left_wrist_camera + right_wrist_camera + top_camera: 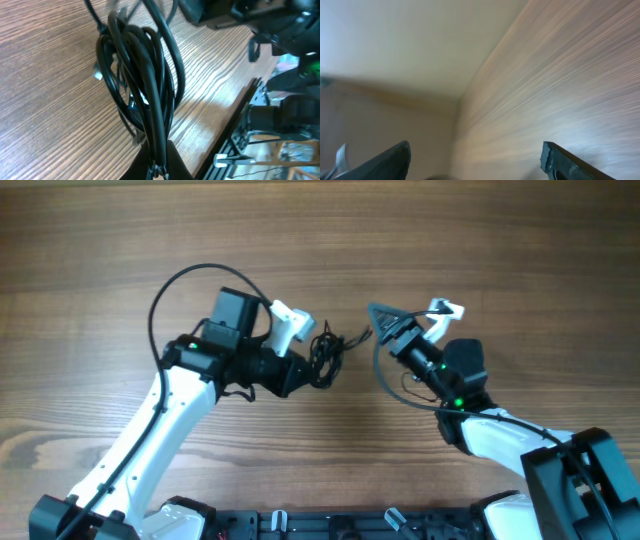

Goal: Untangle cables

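At the tips of the left gripper (303, 373), the cables (325, 357) are held as one small knotted coil of thin black cord, which hangs in the air above the wooden table (460, 240). From the left wrist, the left gripper (161, 162) is seen clenched on the bundle. Several strands of the cables (150, 85) are drawn together and pinched between its dark fingers at the lower edge of the view, and from there long loops hang bunched together above the table (45, 105). A small silvery plug end (97, 75) is seen on the outermost loop, well ahead of the left gripper. Across the coil from the left gripper, the right gripper (384, 326) is pointed toward it with its jaws spread wide and nothing between them. One loose strand is stretched from the coil toward it, but whether that strand is touched cannot be told. The right wrist view is badly blurred: the right gripper (475, 167) is shown released, its dark fingers (390, 160) set far apart over smeared wood grain. A thick black wire (175, 290) is arched behind the left gripper. A white mount (288, 325) sits just behind the left gripper, too small for any marking to be read.
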Motion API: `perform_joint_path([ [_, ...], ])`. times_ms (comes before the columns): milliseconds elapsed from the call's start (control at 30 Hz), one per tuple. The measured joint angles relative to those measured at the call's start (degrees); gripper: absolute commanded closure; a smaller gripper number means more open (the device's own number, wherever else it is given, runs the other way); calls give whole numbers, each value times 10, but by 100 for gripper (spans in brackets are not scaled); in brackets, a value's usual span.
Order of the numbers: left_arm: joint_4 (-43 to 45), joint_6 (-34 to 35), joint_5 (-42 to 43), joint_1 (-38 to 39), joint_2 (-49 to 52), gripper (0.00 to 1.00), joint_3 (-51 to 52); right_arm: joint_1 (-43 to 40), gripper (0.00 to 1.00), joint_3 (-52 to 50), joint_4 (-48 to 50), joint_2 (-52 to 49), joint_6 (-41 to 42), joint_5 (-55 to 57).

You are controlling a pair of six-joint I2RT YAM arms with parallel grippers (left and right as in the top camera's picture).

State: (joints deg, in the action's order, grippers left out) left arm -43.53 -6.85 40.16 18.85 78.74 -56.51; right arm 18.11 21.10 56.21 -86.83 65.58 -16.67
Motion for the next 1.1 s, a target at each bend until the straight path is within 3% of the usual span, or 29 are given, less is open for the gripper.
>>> perform_joint_path([
  [233,2,-26,83,-24,0,96,0,-9,11,0,-10,0,-59,18],
  [367,2,-49,109,-24,0,96,0,-10,10,1,-14,0,-138,-15],
  [600,0,-107,147,-24,0,96,0,-121,13,1,-13,0,-234,-245],
  [767,13,-131,193,-24,0,96,0,-254,1,2,71,1,-251,-453],
  [900,63,-137,255,-24,10,96,0,-265,0,2,101,1,-254,-538],
  [1100,82,-138,336,-21,78,96,0,-217,0,2,123,1,-289,-573],
])
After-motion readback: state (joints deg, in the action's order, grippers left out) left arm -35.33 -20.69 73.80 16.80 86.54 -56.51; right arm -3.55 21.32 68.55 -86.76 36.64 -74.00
